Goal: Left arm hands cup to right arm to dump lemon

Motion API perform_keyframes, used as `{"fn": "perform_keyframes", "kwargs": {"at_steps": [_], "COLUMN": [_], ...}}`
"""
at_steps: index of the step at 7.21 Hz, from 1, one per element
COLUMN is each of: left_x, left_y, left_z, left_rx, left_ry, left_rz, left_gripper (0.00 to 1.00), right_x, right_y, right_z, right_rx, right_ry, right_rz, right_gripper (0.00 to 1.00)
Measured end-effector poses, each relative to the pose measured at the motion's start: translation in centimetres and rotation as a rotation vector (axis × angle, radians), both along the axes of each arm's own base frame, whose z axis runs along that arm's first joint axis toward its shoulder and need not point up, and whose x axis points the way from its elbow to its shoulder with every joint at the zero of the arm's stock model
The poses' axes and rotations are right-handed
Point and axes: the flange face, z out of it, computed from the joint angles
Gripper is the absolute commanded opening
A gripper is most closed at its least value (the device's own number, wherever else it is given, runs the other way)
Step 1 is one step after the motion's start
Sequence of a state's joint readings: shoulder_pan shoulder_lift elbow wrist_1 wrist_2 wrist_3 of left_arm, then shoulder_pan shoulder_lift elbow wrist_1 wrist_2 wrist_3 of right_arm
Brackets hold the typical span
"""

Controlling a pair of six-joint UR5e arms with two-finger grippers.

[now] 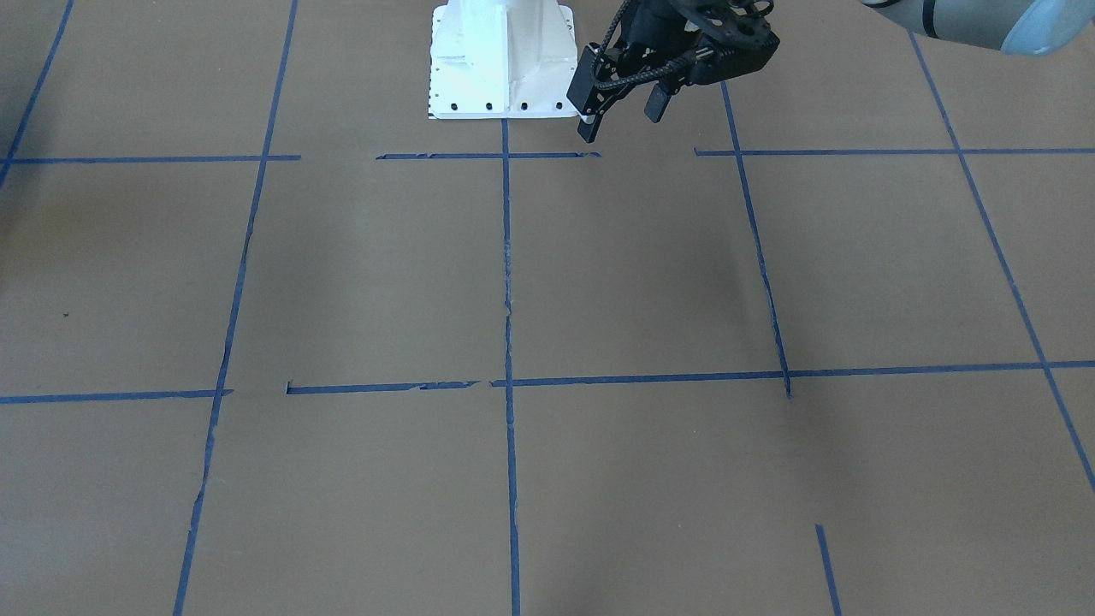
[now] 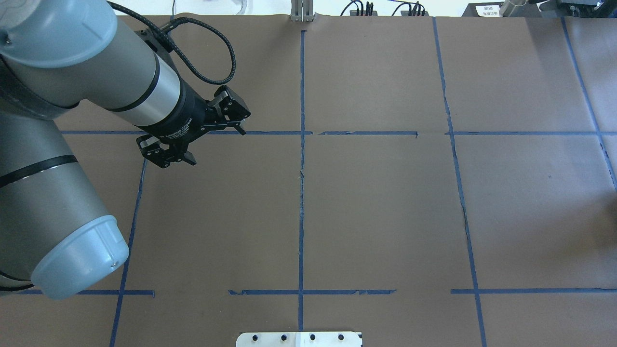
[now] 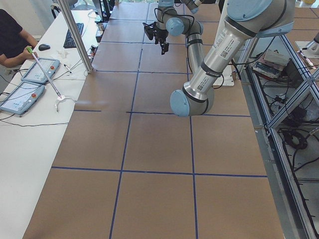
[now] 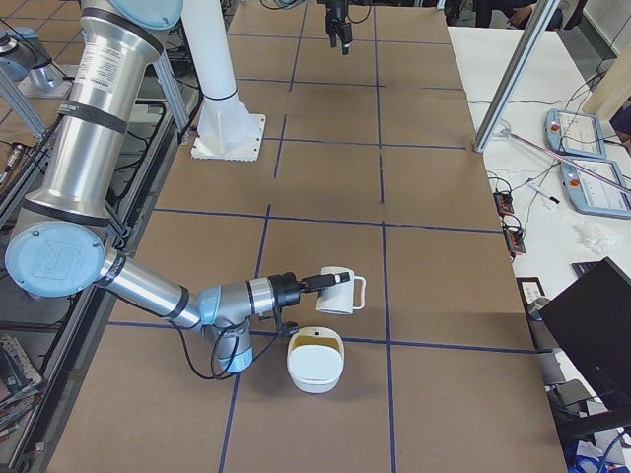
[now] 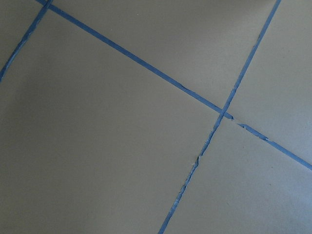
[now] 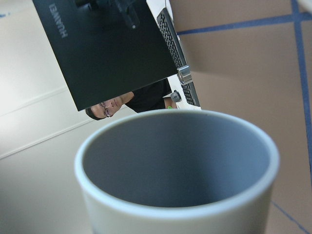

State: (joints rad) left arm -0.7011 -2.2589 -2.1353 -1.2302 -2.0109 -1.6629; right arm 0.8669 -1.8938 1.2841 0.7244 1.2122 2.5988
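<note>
**Item:** white loop-handled mug (image 4: 335, 293), grey inside
**Location:** at the tip of the slim black right gripper (image 4: 320, 284), towards the robot's right end of the brown paper-topped table (image 2: 385, 207) gridded in blue tape. It is just beside a white rounded bowl (image 4: 315, 370) and apart from it. Its tilt cannot be read at this size.
**Contents:** the right wrist view shows the mouth and grey inner wall with nothing in them; the floor of the mug is hidden.

**Item:** lemon (image 4: 315, 337)
**Location:** a dull yellow-olive patch at the bowl's far inner edge is probably it, but it is too small to be sure.

**Right gripper fingers:** shown only small in the side view, but they clamp the mug.

**Item:** black cable-wrapped left gripper (image 1: 621, 115)
**State:** fingers spread, nothing between them. It hangs over the table near the white pedestal base (image 1: 500, 60), well apart from the mug.

**Step in hand (judged):** the hand-over is done, and the dump into the bowl is at or near its end.

**Next move (judged):** confirm that the lemon lies in the bowl. If it does, level the mug and set it down clear of the bowl's rim. If not, tip the mouth further over the bowl
</note>
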Motion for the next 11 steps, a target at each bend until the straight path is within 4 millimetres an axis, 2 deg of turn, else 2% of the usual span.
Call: {"fn": "perform_keyframes", "kwargs": {"at_steps": [2,4,5,6,7,8,10,11], "left_x": [0.2,0.3,0.3,0.3,0.5,0.8,2.4,3.6], "left_y": [0.1,0.2,0.2,0.2,0.2,0.1,-0.9,-1.4], "left_z": [0.0,-0.3,-0.5,-0.6,-0.7,-0.8,-1.6,-2.2], "left_rx": [0.0,0.008,0.014,0.016,0.017,0.019,0.024,0.028], "left_ry": [0.0,0.009,0.011,0.013,0.013,0.01,0.002,0.019], "left_rz": [0.003,0.006,0.003,0.002,0.003,0.001,-0.003,-0.002], "left_gripper": [1.0,1.0,1.0,1.0,1.0,1.0,1.0,1.0], "right_x": [-4.2,-10.3,-13.8,-17.2,-20.4,-24.8,-35.2,-39.5], "right_y": [-4.5,-8.7,-10.0,-10.4,-9.6,-8.3,-4.9,-3.0], "right_z": [-7.5,-16.3,-21.5,-26.3,-29.2,-31.5,-38.0,-40.8], "right_rx": [0.036,0.132,0.151,0.171,0.21,0.261,0.314,0.319], "right_ry": [0.298,0.605,0.707,0.808,0.912,1.032,1.256,1.35], "right_rz": [0.009,-0.024,-0.066,-0.114,-0.149,-0.153,-0.138,-0.144], "right_gripper": [0.01,0.01,0.05,0.03,0.03,0.03,0.05,0.06]}}
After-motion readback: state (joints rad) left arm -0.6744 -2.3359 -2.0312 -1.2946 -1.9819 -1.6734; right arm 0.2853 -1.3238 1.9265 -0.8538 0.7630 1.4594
